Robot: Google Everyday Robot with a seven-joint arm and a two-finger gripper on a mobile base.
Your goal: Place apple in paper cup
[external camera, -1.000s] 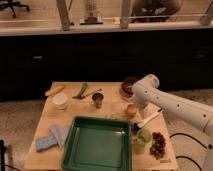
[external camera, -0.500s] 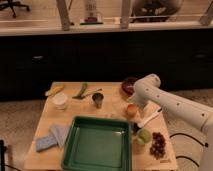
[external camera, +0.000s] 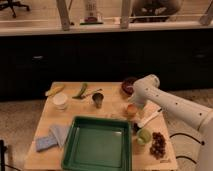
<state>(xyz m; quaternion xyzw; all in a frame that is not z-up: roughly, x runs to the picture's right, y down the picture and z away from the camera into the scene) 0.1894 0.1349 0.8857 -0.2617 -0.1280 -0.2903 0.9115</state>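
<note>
The apple (external camera: 131,110), red-orange, sits on the wooden table (external camera: 45,117) right of centre, just past the green tray's far right corner. My gripper (external camera: 133,103) is down at the apple, directly over its top, at the end of the white arm (external camera: 170,102) that reaches in from the right. The paper cup (external camera: 60,101), short and white, stands upright at the table's left side, far from the gripper. A small dark metallic cup (external camera: 98,99) stands between the cup and the apple.
A big green tray (external camera: 99,142) fills the front middle. A dark red bowl (external camera: 128,86) is behind the gripper. A green round thing (external camera: 144,136), grapes (external camera: 158,144) and a white utensil (external camera: 149,118) lie front right. A banana (external camera: 55,90), a green pepper (external camera: 81,90) and a blue cloth (external camera: 50,137) are on the left.
The arm has barely shifted above the apple. The apple and the cups have stayed where they were.
</note>
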